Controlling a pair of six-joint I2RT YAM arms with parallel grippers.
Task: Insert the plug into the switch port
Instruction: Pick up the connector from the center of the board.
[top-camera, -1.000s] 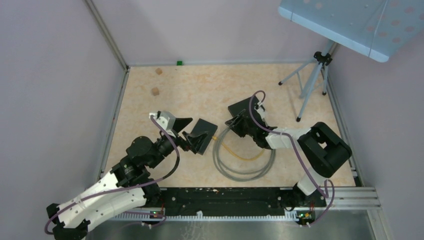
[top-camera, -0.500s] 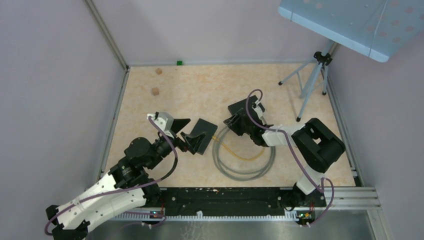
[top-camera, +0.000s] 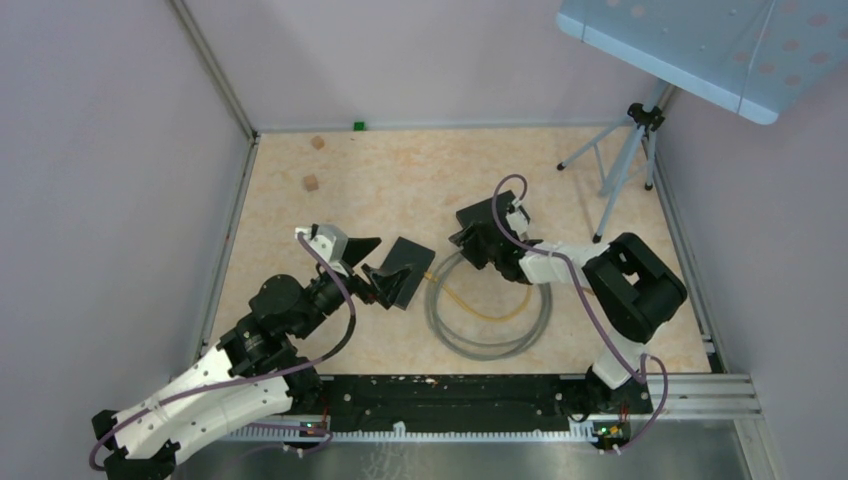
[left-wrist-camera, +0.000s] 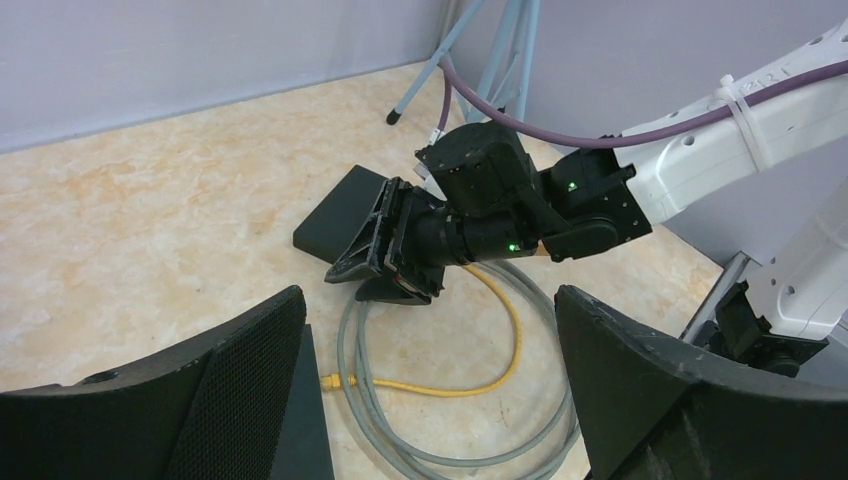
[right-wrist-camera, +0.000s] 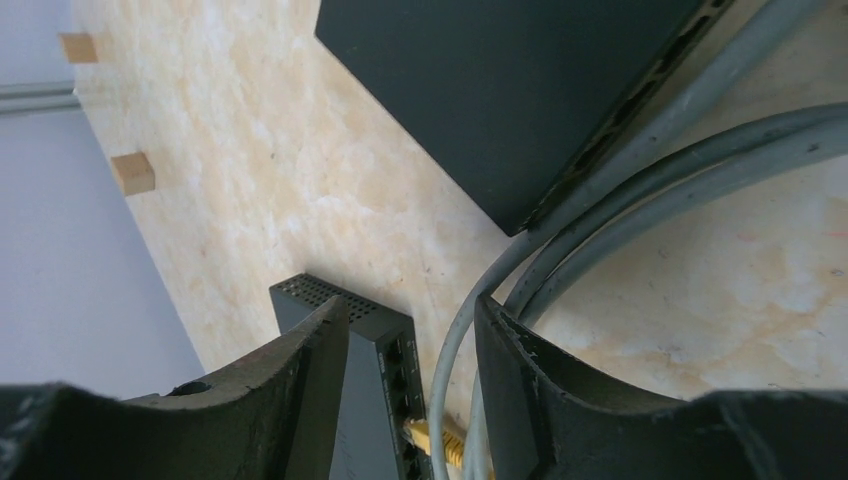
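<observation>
A black switch (top-camera: 407, 270) lies mid-table; it also shows in the right wrist view (right-wrist-camera: 365, 390) and at the edge of the left wrist view (left-wrist-camera: 305, 425). The yellow plug (right-wrist-camera: 428, 434) sits at a port on the switch's face, its yellow cable (top-camera: 480, 313) curving right. The plug also shows in the left wrist view (left-wrist-camera: 330, 382). My left gripper (top-camera: 375, 265) is open, its left finger beside the switch. My right gripper (top-camera: 478, 245) is open and empty, right of the plug, low over the cables.
A second flat black box (top-camera: 482, 214) lies just behind the right gripper. A grey cable coil (top-camera: 490, 345) loops around the yellow cable. Two wooden blocks (top-camera: 311, 183) sit at the far left, a tripod (top-camera: 625, 165) at the far right.
My right gripper has drawn slightly back and to the right, away from the switch. The left arm has hardly moved.
</observation>
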